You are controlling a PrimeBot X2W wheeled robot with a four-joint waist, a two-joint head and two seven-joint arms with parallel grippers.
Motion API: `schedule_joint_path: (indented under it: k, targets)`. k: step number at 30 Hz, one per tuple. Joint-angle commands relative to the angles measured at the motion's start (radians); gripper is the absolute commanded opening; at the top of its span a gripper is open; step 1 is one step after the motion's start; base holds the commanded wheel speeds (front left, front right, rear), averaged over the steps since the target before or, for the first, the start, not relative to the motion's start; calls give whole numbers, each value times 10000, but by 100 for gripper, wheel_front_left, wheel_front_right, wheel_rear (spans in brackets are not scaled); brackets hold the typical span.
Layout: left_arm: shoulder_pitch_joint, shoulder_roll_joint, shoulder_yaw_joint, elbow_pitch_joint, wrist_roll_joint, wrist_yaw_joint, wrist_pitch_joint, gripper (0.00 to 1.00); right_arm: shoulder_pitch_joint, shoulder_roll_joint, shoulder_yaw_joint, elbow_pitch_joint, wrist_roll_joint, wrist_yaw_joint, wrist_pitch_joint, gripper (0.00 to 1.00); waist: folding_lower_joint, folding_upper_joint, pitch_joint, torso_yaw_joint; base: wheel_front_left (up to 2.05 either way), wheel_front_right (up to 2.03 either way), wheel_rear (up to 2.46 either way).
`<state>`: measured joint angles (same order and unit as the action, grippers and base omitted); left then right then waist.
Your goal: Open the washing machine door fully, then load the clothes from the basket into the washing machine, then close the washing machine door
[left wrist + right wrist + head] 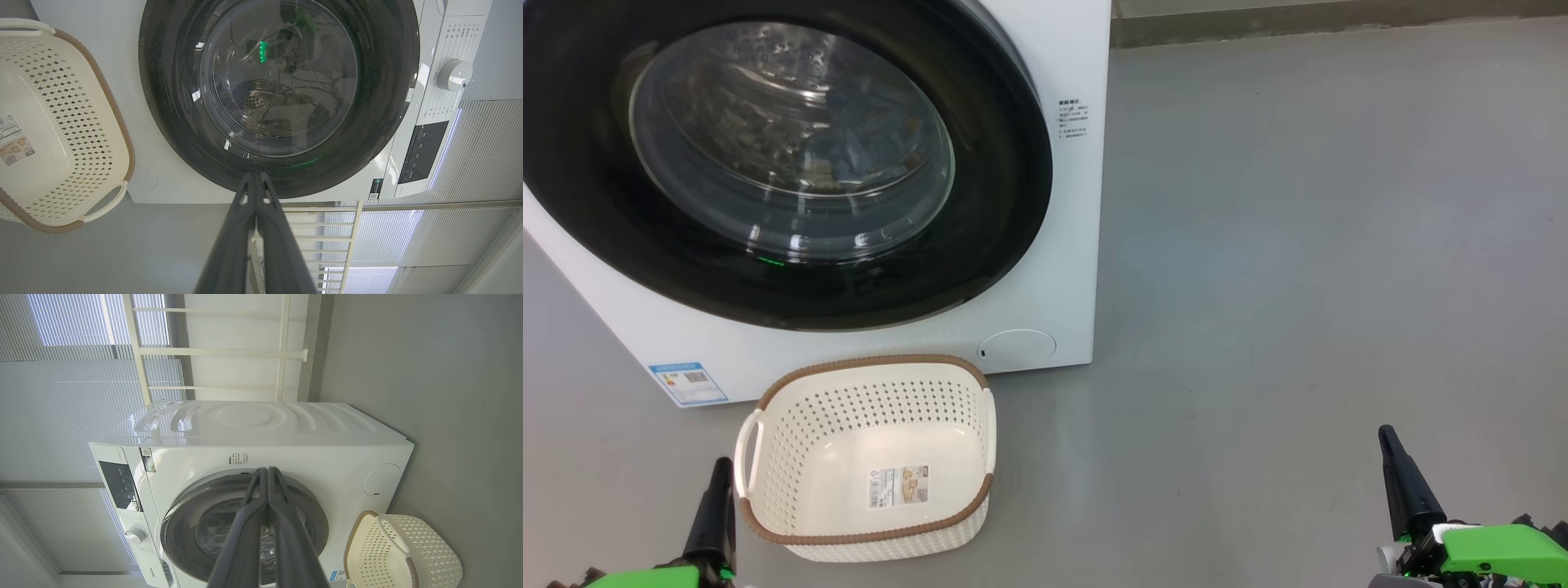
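Nearest the head camera, the left gripper (719,482) with its two long dark fingers (711,523) rises from the lower left, and the right gripper (1393,457), of the same make, rises from the lower right. Both pairs of jaws are pressed together on nothing, and each wrist view shows its fingers meeting at one point. Just beside the left gripper, on its right, the small cream-white perforated plastic basket (874,360) with a brown woven-look rim stands on the grey floor (1298,245). It is empty but for a label sticker (898,486) on its bottom, and its long axis runs across the view. Beyond it, the big white front-loading washing machine (1066,245) has its large round door (1001,188) with the glossy black rim lying flat against the front. The light blue garment (866,135) with orange-brown print shows through the clear glass window (849,237), inside the steel drum (253,102). I judge all three steps done. Should the door want a last push to latch, it lies ahead of and above the left gripper and well apart from the right, so the left arm is nearer
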<state>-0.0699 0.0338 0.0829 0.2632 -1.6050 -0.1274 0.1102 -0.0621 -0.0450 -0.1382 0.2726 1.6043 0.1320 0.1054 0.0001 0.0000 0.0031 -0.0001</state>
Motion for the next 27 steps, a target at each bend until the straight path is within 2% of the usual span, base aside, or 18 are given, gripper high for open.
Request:
schedule_joint_path:
  k: [1, 27]
  targets:
    - [-381, 164, 311, -182, -34, -33, 33, 0, -459, -55, 235, -278, 36, -13, 85, 0, -1, 0, 0, 1, 0, 0, 0]
    - [-380, 164, 310, -183, -35, -33, 32, 0, -459, -54, 234, -278, 35, -13, 86, 0, -1, 0, 0, 1, 0, 0, 0]
